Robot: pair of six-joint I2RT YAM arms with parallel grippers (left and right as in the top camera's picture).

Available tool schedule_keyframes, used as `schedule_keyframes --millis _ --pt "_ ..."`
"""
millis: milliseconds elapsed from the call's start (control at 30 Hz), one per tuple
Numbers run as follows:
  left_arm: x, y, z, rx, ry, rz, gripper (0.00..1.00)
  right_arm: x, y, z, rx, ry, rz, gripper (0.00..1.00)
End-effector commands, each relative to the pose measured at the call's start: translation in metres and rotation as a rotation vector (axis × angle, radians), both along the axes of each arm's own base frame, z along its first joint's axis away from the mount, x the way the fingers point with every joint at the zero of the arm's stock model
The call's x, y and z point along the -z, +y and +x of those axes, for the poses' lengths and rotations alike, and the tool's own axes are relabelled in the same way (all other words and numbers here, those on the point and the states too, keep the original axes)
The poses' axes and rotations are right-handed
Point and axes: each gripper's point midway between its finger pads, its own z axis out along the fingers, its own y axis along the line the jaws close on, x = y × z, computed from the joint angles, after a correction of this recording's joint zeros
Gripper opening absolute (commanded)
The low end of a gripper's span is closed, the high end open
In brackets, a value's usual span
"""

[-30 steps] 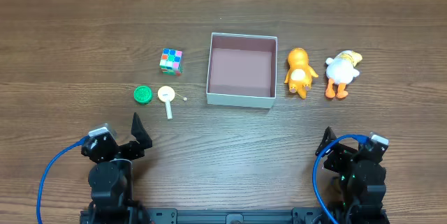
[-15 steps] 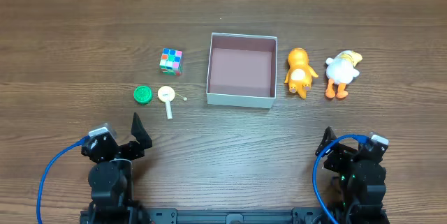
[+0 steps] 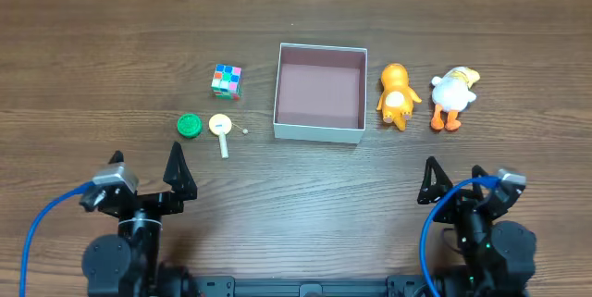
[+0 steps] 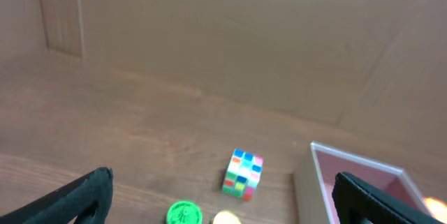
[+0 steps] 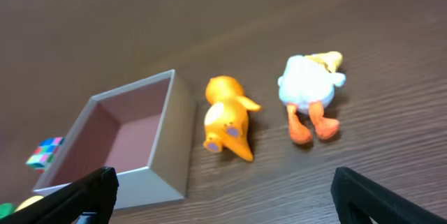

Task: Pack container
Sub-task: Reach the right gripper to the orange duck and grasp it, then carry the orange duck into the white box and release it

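Container (image 3: 318, 132), a square, shallow, lidless box with white outer walls and a dull pinkish-brown inside, sits upright near the middle of the brown wooden bench (image 3: 416, 19), its floor fully showing. Two black robot arms stand at the near edge of the bench, well apart from the box, each trailing a blue cable (image 3: 48, 232).

The left hand (image 3: 145, 155) has its two dark fingers spread wide with nothing between them. The right hand (image 3: 453, 169) is likewise spread wide and holds nothing. Both hands are well apart from every toy.

On the robot's right of the box lies a white plush duck with a yellow beak and orange feet (image 3: 452, 95), its feet pointing toward the robot. Between the duck and the box lies an orange toy figure (image 3: 396, 95), just beside the box's right wall.

On the robot's left of the box sits a small cube of many colours (image 3: 227, 80), near the left wall but apart from it. Closer to the robot than the cube lie a round pale-yellow piece on a short white stick (image 3: 220, 126) and, just beside it, a small round green disc (image 3: 190, 126). These two do not touch.
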Motion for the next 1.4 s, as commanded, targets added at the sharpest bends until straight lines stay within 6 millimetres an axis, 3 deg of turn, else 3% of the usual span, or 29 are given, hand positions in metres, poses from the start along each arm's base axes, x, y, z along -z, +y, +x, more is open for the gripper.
schedule_keyframes --millis 0,100,200,267,333,367,467,500,533,567,733,833,933,1000,1067,1133,1167,1267,1367 --pt "-0.01 -0.008 0.011 0.049 0.179 -0.022 1.0 -0.05 0.007 0.004 -0.037 0.052 0.001 1.0" --pt "-0.006 -0.013 0.04 0.096 0.433 -0.02 1.0 -0.091 0.015 0.028 -0.076 0.2 0.011 1.0" --pt "-0.005 -0.012 0.066 0.101 0.643 -0.031 1.0 -0.111 0.017 0.06 -0.078 0.397 0.007 1.0" --pt "0.006 -0.011 0.085 0.101 0.79 -0.046 1.0 -0.11 0.02 0.089 -0.081 0.54 0.009 1.0" --pt "0.027 -0.01 0.099 0.101 0.892 -0.058 1.0 -0.093 0.065 0.117 -0.37 0.623 0.059 1.0" --pt "0.04 -0.01 0.103 0.101 0.938 -0.063 1.0 -0.079 0.082 0.132 -0.485 0.641 0.088 1.0" --pt "0.059 -0.009 0.108 0.101 1.003 -0.069 1.0 -0.018 0.065 0.174 -0.372 0.768 0.049 1.0" --pt "0.066 -0.009 0.11 0.101 1.027 -0.071 1.0 0.014 0.052 0.19 -0.285 0.837 0.019 1.0" --pt "0.075 -0.009 0.112 0.101 1.057 -0.074 1.0 0.059 0.039 0.206 -0.213 0.922 -0.024 1.0" --pt "0.081 -0.009 0.113 0.101 1.077 -0.076 1.0 0.09 0.035 0.215 -0.197 0.969 -0.039 1.0" --pt "0.088 -0.009 0.115 0.101 1.099 -0.079 1.0 0.152 0.035 0.22 -0.197 1.077 -0.035 0.92" --pt "0.088 -0.009 0.114 0.101 1.102 -0.079 1.0 0.172 0.035 0.217 -0.195 1.121 -0.035 0.7" --pt "0.088 -0.009 0.114 0.101 1.101 -0.079 1.0 0.164 0.034 0.218 -0.194 1.109 -0.037 0.53" --pt "0.088 -0.009 0.114 0.101 1.101 -0.078 1.0 0.147 0.034 0.216 -0.194 1.083 -0.038 0.44" --pt "0.088 -0.009 0.114 0.101 1.101 -0.078 1.0 0.112 0.037 0.215 -0.182 1.021 -0.031 0.36" --pt "0.088 -0.009 0.114 0.101 1.101 -0.079 1.0 0.072 0.045 0.211 -0.169 0.945 -0.011 0.19" --pt "0.088 -0.009 0.114 0.101 1.101 -0.079 1.0 0.036 0.057 0.2 -0.144 0.887 0.034 0.17" --pt "0.088 -0.009 0.114 0.101 1.101 -0.079 1.0 -0.014 0.095 0.181 -0.181 0.781 0.082 0.17" --pt "0.088 -0.009 0.114 0.101 1.101 -0.079 1.0 -0.029 0.142 0.171 -0.272 0.733 0.082 0.17"
